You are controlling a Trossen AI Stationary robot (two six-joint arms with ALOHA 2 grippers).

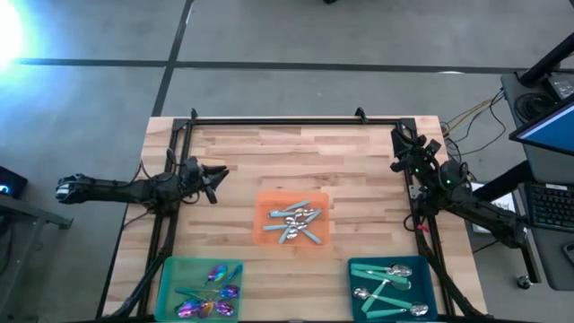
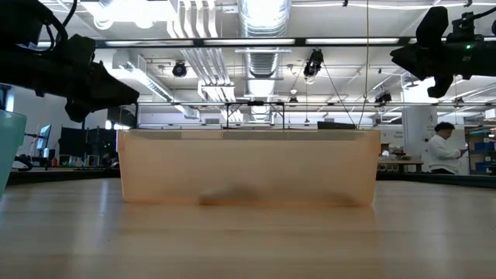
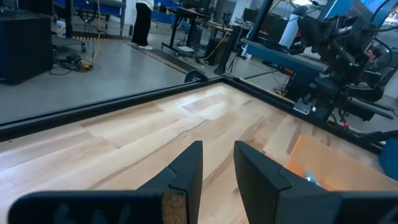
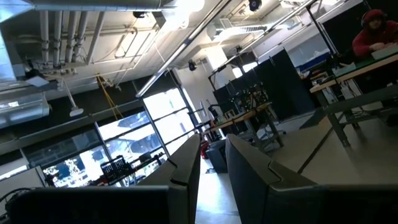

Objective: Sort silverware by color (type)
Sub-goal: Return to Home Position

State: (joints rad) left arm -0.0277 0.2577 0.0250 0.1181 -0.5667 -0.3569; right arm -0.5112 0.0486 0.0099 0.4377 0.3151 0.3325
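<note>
From where I stand the sorting looks finished and the arms are at the parking stage. No spoon lies loose on the bench (image 1: 296,152), and neither arm carries anything. The left gripper (image 3: 217,146) hangs over the left part of the bench, its fingers parted by a narrow gap with nothing between them. The right gripper (image 4: 212,138) is up by the far right corner, tilted towards the ceiling, its fingers likewise a little apart and empty.

Every spoon is in a tray, well apart from both pairs of fingers. Ahead of the left fingers, in the middle of the bench, the orange tray (image 1: 269,202) holds the pale-handled spoons (image 1: 293,220). At the front edge on the left fingers' side, the green tray (image 1: 175,269) holds the purple-bowled spoons (image 1: 211,296). On the right fingers' side the teal tray (image 1: 429,274) holds the teal-handled spoons (image 1: 386,285), whose bowls are silver.

My guess is that the next move asks for very little: each arm only has to fold to its rest. The left fingers should stay high enough not to clip the orange tray, which is the nearest thing to them. From above I cannot tell whether any spoon sits in the wrong tray.

I can read no brand, label or writing on the trays, the spoons or the arms
</note>
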